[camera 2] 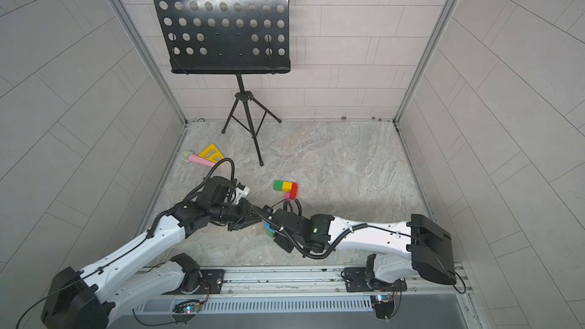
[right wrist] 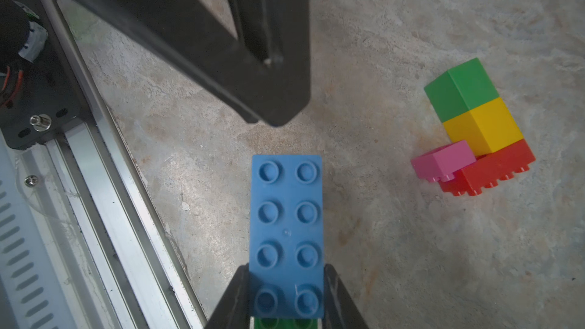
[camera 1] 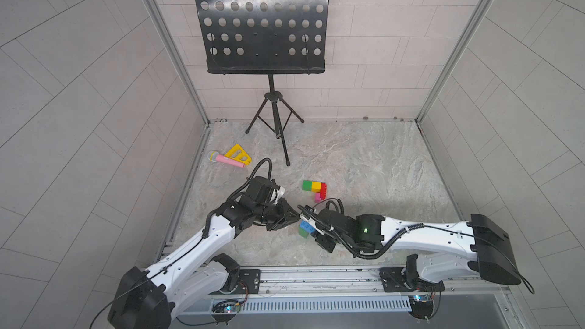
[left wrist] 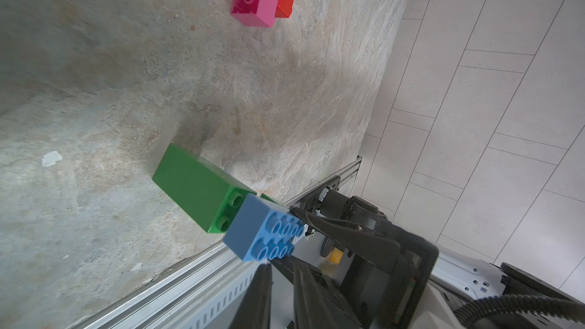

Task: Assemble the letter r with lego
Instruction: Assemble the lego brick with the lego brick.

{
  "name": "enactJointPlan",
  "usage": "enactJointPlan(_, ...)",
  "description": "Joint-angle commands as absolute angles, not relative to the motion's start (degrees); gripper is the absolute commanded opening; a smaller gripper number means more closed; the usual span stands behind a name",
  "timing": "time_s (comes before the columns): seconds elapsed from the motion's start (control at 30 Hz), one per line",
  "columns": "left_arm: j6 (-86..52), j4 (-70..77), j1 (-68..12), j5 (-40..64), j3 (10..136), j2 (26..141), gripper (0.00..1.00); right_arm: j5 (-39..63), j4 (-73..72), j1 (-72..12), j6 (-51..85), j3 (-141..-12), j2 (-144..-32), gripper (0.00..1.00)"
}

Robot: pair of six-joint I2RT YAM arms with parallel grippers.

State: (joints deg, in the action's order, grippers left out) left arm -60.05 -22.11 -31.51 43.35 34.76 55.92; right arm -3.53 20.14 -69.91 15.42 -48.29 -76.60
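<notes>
Blue brick (right wrist: 286,216), two studs wide and four long, is pinched across its narrow width at one end by the right gripper (right wrist: 286,283), whose two fingers press on its smooth sides. Its long axis runs straight out along those fingers, away from the right wrist and toward the left gripper (right wrist: 272,121). Its studded face looks at the right wrist camera.

Clipped to its underside is a green pair (left wrist: 196,185), two squarish bricks stacked end to end. They jut out at right angles to the blue face, with two studs left uncovered beside it. In both top views this bundle sits low over the near middle of the table (camera 1: 364,169). Whether the green end touches the stone-patterned top I cannot tell.

The left gripper's tips are drawn close together with nothing between them, just off the blue brick's free end. Contact cannot be made out.

The left arm (camera 1: 190,248) rises from the near-left mount and reaches forward and inward, its wrist bent so the gripper points rightward. The right arm (camera 1: 427,232) stretches low and leftward from the near-right mount, so the two grippers meet nose to nose.

Farther back, well apart, a second cluster lies on its side:
- A lone green brick (right wrist: 462,90), a yellow brick (right wrist: 484,125) and a red brick (right wrist: 493,169) form a left-to-right row.
- The red one's long axis runs across that row, front to back, with its studs on the side away from the yellow.
- A pink brick (right wrist: 443,159) rests against the red.
</notes>
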Motion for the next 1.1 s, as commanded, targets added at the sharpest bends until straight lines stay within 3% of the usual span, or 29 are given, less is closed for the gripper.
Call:
enactJointPlan(0.0, -61.6, -19.1, -31.5, 44.0, 33.4, 55.1, 0.19, -4.0, 19.8, -70.1, 14.8, -49.0, -77.1, 0.00)
enactJointPlan(1.07, -62.3, -13.5, -37.5, 43.5, 33.5, 62.5, 0.14, -4.4, 21.8, -69.7, 16.2, -50.5, -79.5, 0.00)
